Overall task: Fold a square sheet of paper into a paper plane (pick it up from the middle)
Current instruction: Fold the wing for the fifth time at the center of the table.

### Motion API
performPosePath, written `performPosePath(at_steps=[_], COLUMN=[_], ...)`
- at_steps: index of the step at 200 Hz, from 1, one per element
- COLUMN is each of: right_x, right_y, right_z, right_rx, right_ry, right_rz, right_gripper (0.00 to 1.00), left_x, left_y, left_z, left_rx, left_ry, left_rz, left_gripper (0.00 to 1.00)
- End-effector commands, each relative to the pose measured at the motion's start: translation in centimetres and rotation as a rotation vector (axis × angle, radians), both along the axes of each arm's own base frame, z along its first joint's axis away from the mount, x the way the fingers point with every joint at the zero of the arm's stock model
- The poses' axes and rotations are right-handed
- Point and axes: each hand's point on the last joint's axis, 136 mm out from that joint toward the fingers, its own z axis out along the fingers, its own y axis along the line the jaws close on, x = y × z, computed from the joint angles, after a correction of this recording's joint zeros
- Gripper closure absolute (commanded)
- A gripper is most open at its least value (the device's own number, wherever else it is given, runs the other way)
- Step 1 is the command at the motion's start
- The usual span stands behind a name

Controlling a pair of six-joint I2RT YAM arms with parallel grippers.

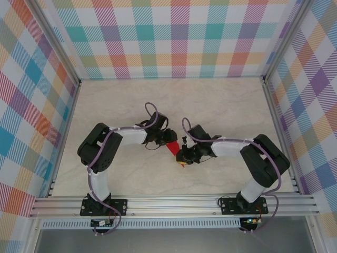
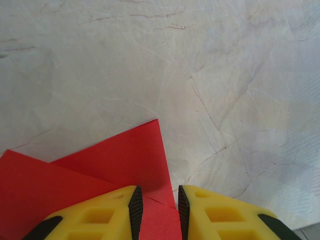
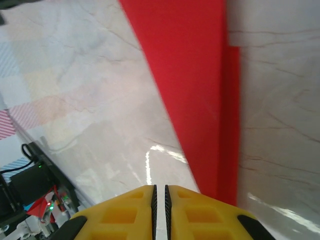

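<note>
One red sheet of paper [image 2: 107, 165], part-folded into overlapping flaps, mid-worktop [image 2: 225, 75] between both arms | left gripper [image 2: 158, 200]: jaws narrowly parted over a flap | right gripper [image 3: 160, 192]: jaws near-closed, nothing in the slit, paper alongside | step: mid-fold creasing, plane unfinished | next: probably pin one flap, press crease flat

Legible text, labels, brands, numbers, signs: none. Small circuit boards [image 1: 100, 223] below the arm bases: any markings too small to read.
</note>
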Motion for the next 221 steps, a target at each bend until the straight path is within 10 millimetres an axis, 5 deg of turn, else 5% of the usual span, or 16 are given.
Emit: performPosePath(at_steps=[1, 44, 93, 164, 188, 221], right_x=[-1.2, -2.6, -3.1, -5.1, -4.4, -1.1], right_y=[-1.8, -3.0, -3.3, -5.4, -5.0, -2.7], right_z=[-2.2, -3.9, -2.7, -4.4, -3.3, 1.1], right_rx=[-0.091, -0.110, -0.088, -0.151, -0.128, -0.042], right_ry=[0.034, 0.087, 0.068, 0.121, 0.086, -0.049], right_rz=[0.004, -0.017, -0.021, -0.045, -0.049, -0.060], right_gripper=[0.85, 0.85, 0.84, 0.84, 0.84, 0.83], left_x=[-1.1, -1.2, -1.2, -1.4, -1.3, -1.2], left_y=[1.7, 1.7, 1.8, 1.9, 1.8, 1.7], left_z=[-2.3, -2.6, -2.6, -2.7, -2.6, -2.3], left_rx=[0.085, 0.087, 0.091, 0.093, 0.090, 0.086], left_ry=[0.040, 0.046, 0.045, 0.048, 0.046, 0.046], left_rz=[0.006, 0.003, 0.005, 0.006, 0.004, 0.003], left_gripper=[0.71, 0.71, 0.71, 0.71, 0.71, 0.71])
